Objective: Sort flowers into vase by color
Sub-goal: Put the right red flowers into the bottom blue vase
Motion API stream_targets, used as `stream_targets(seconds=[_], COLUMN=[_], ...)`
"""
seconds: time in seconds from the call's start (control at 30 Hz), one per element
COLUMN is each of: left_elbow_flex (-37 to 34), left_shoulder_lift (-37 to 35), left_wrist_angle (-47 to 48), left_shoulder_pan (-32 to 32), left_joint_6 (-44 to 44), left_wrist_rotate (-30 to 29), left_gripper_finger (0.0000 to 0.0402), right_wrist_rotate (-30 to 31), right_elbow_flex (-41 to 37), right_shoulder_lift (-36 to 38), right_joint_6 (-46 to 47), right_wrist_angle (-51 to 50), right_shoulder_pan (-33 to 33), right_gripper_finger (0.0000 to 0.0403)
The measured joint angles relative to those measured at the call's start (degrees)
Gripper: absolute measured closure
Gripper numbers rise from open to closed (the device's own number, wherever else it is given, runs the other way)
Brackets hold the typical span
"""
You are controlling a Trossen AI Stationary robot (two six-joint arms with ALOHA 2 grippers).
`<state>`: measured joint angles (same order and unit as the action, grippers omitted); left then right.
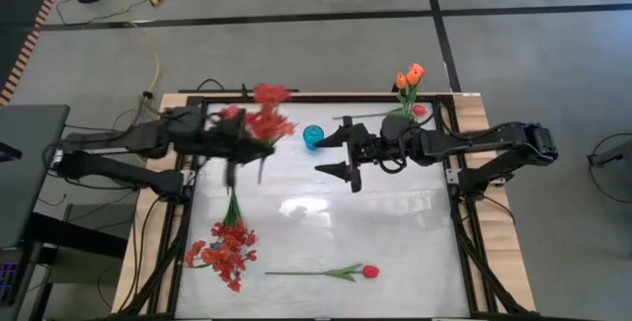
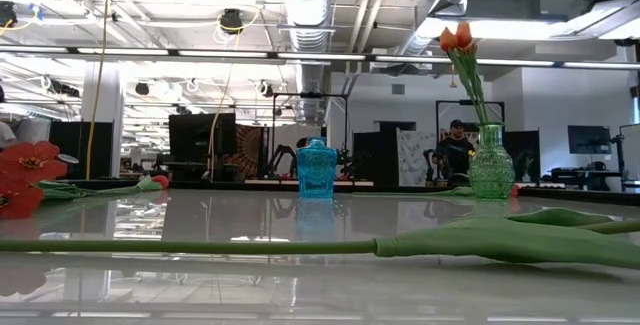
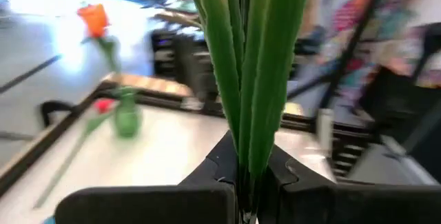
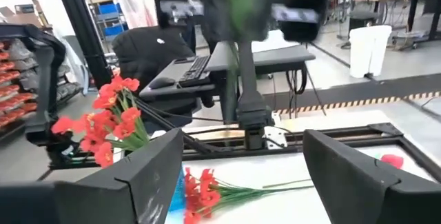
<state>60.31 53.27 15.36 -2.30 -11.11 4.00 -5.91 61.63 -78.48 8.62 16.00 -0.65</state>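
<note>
The left pincer [image 3: 244, 182] is pinching the green stems of a bushy spray of small red blossoms [image 1: 262, 119], holding it in the air above the tabletop's far-left part, blossoms toward the far edge. In the left wrist view the green stems run straight up between the two dark fingers [image 3: 213, 165], which press against them.

The right pincer [image 1: 353, 155] hovers over the middle of the glossy white tabletop [image 1: 395, 232], its fingers spread wide and holding nothing. Just beside it, toward the far edge, stands a small blue glass vase [image 1: 313, 137], upright.

At the far-right corner a green glass vase [image 2: 491, 165] stands upright with orange tulip buds [image 1: 409, 75] on thin green stems in it. A red-pink tulip bud [image 1: 420, 110] lies on the tabletop just beside that vase, its stem pointing toward the blue one.

Near the near-left corner a second spray of small red blossoms [image 1: 225, 250] lies flat, stems pointing toward the far edge. Along the near edge, around the middle, another red-pink tulip [image 1: 369, 272] lies on its side, well apart from both vases, stem stretching toward the left edge.
</note>
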Motion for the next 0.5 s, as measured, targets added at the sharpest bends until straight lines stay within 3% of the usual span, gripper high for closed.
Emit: stream_targets(seconds=[0.13,0.33,0.5], left_elbow_flex=[-0.2,-5.5,-13.6], left_shoulder_lift=[-6.1,-14.5,-18.0], left_wrist_angle=[3.0,2.4,-5.5], left_shoulder_pan=[4.2,12.1,18.7], left_joint_6=[1.0,0.0,-2.4], left_wrist_rotate=[3.1,3.0,2.8], left_gripper_finger=[0.0399,0.0399,0.0399], right_wrist_rotate=[0.0,0.5,4.3], right_elbow_flex=[0.0,0.0,0.0], right_shoulder_lift=[-0.2,-1.2,-2.7], right_joint_6=[2.1,3.4,4.2], right_wrist_angle=[-0.6,-0.4,0.1], right_shoulder_pan=[0.8,3.0,5.1], right_gripper_finger=[0.0081,0.0081,0.0081])
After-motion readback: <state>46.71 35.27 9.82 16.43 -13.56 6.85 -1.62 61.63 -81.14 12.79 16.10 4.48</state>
